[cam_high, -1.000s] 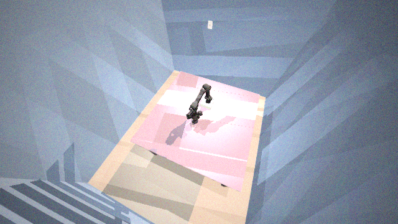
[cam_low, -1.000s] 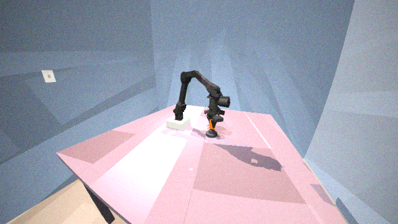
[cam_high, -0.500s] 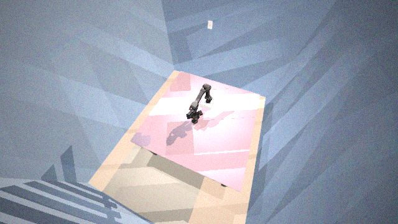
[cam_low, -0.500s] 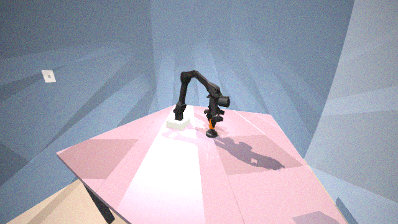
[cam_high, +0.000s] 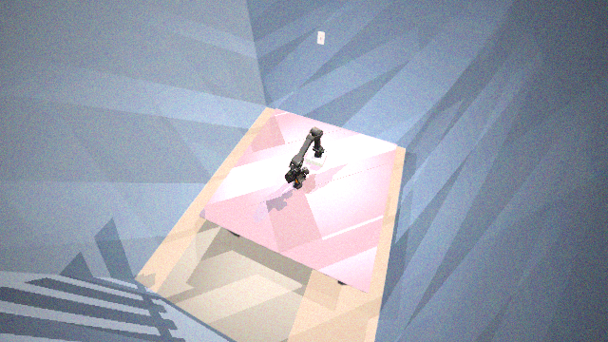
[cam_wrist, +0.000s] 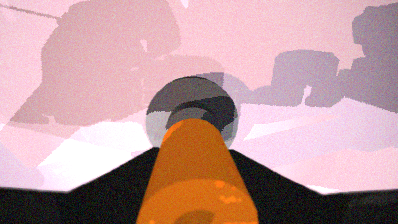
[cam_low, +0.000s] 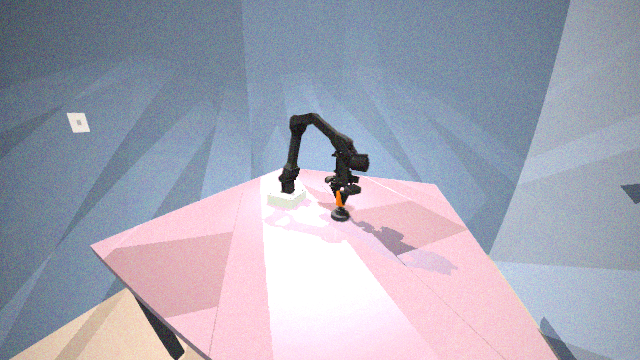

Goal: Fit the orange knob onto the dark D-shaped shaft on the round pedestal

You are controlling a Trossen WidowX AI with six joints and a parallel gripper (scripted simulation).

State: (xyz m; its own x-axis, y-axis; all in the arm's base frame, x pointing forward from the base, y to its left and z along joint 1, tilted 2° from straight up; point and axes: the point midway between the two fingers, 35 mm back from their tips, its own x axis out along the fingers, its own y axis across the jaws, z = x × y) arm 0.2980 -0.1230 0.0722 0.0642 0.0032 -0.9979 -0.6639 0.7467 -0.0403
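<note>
The orange knob (cam_high: 296,180) (cam_low: 339,199) (cam_wrist: 194,155) is upright between the black fingers of my gripper (cam_low: 340,196) (cam_wrist: 196,167), which is shut on it. The dark round pedestal (cam_high: 297,186) (cam_low: 340,216) (cam_wrist: 192,89) stands on the table directly below the knob. In the wrist view the knob's far end covers the middle of the pedestal, with part of a raised round step showing around it. The shaft is hidden. I cannot tell whether the knob's lower end touches the pedestal, or how the two flat sides are turned.
The arm's pale base block (cam_high: 315,160) (cam_low: 286,199) stands on the pink table (cam_high: 342,256) (cam_low: 190,270), close to the pedestal. Shadows of the arm and patches of bright light lie across the table top around the pedestal.
</note>
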